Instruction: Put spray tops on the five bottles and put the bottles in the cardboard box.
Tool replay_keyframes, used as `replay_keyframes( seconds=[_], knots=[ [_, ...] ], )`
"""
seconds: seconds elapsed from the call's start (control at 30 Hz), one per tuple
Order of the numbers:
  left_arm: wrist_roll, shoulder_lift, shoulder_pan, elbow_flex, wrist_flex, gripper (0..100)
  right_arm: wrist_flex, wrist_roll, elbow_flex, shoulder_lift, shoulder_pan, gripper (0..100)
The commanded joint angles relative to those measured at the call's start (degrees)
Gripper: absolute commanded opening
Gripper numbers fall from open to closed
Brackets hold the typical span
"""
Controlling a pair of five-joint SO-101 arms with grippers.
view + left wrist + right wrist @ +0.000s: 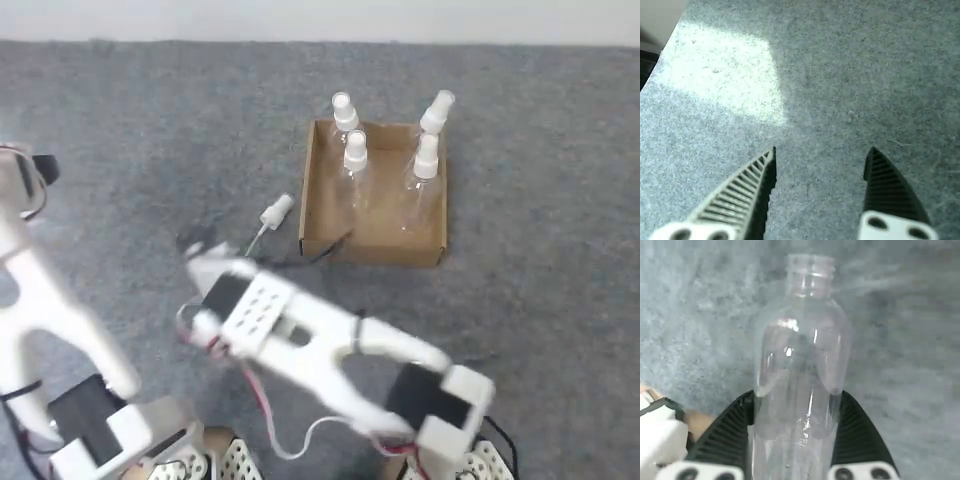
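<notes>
The right pincer (796, 397) is clenched on the uncapped bottle (802, 355). Its ribbed black fingers (727, 432) press the body (clear plastic, the grey surface showing through it) from both sides below the shoulder. The bottle's threaded neck is bare and points away from the wrist, over the grey desk (140, 120).

From above, the right arm (330, 365) stretches from the near right edge across to the left. Its tip ends near and to the left of the cardboard box (372, 250). The loose spray top (276, 211) lies on the desk just beside the box's left wall, with its thin tube trailing toward the near side and the arm's tip.

Four bottles stand inside the box, each wearing a white spray top:
- The far-left bottle (343, 112) stands at the far wall.
- The near-left bottle (355, 155) stands just in front of it.
- The far-right bottle (437, 110) leans out toward the right.
- The near-right bottle (426, 160) stands just in front of that one.

The left pincer (822, 150) is released, its fingers spread wide with only desk surface between them, grasping nothing. The left arm (40, 290) stands at the left edge of the desk, well apart from the box.
</notes>
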State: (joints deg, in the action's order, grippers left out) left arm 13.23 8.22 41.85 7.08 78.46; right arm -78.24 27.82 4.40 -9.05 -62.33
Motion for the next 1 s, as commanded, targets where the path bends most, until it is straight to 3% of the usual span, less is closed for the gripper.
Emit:
replay_keyframes(
  seconds=[0.0, 0.13, 0.3, 0.53, 0.73, 0.97],
  knots=[
    [0.3, 0.5, -0.6, 2.6, 0.4, 26, -5.9, -8.0, -3.1, 12.2, 8.3, 0.6],
    [0.4, 0.2, -3.7, 2.5, 3.4, 26, -14.2, -11.3, -3.2, 21.8, 19.3, 0.6],
    [0.4, 0.1, -11.3, 2.3, 9.2, 26, -24.5, -25.6, -2.9, 31.6, 36.6, 0.6],
    [3.6, 0.0, -31.4, -8.7, 8.7, 26, -24.4, -46.6, 1.1, 34.4, 67.2, 0.6],
    [3.1, -0.1, -41.8, -21.2, -5.0, 26, -11.1, -53.7, 7.4, 28.0, 84.7, 0.6],
    [3.0, -3.3, -43.1, -23.7, -10.6, 26, 8.5, -55.9, 14.8, 17.8, 90.4, 0.6]
  ],
)
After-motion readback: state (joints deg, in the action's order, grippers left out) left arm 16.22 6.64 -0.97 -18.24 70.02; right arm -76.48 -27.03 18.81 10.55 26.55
